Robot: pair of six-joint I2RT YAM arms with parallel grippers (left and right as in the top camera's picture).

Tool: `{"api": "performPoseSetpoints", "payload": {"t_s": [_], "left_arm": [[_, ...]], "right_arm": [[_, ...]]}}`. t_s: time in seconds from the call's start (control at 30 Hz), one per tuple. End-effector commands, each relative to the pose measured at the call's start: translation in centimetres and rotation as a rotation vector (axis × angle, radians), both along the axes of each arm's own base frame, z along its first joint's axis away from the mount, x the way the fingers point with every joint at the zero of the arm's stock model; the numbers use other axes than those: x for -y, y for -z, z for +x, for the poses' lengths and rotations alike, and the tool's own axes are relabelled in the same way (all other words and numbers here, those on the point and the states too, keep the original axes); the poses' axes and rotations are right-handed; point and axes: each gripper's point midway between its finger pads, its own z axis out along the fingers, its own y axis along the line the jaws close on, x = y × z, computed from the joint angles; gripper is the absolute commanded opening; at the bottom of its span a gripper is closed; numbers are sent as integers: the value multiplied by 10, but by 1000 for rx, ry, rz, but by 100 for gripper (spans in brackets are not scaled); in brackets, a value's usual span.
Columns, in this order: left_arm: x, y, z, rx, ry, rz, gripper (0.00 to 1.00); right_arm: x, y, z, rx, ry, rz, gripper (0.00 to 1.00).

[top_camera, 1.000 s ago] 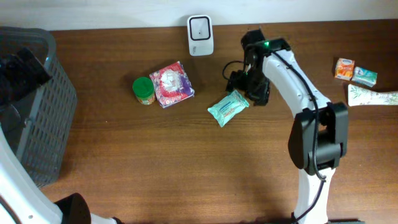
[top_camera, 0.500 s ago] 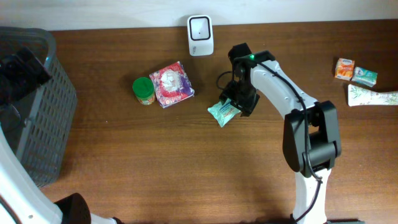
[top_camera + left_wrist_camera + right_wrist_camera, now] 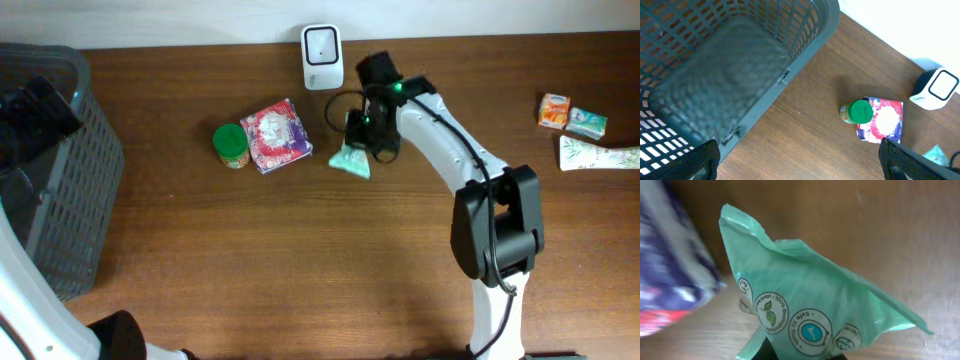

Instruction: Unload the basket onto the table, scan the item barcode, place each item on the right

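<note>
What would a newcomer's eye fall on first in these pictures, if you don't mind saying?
Most likely the right gripper, shut on a crinkled mint-green plastic packet just in front of the white box-shaped scanner at the back of the brown wooden table. Next, the big dark grey lattice basket filling the left side, with a green-lidded jar and a red, white and blue packet between the two.

White right arm [image 3: 440, 118] carries black joints, black right gripper [image 3: 357, 143], green light [image 3: 398, 88], cable [image 3: 335, 100].
</note>
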Motion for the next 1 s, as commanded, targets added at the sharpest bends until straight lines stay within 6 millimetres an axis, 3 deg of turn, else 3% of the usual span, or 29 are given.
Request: {"api": "performPoseSetpoints", "payload": {"t_s": [0.0, 0.13, 0.33, 0.5, 0.67, 0.73, 0.87, 0.97], "left_arm": [[0, -2, -2, 9, -10, -5, 99], [0, -2, -2, 9, -10, -5, 99], [0, -2, -2, 9, -10, -5, 99], [0, -2, -2, 9, -10, -5, 99], [0, -2, -2, 9, -10, -5, 99], [0, -2, -2, 9, -10, -5, 99], [0, -2, -2, 9, -10, -5, 99], [0, -2, -2, 9, -10, -5, 99]], "right_arm": [[-8, -22, 18, 97, -38, 10, 4], [-17, -37, 45, 250, -132, 18, 4], [-31, -54, 58, 337, -175, 75, 4], [-60, -127, 122, 819, -342, 108, 4], [-56, -144, 165, 1014, -201, 152, 4], [-54, -137, 179, 1044, -189, 152, 4], [-49, -91, 201, 952, -126, 160, 4], [-32, -83, 207, 846, 69, 294, 4]]}}
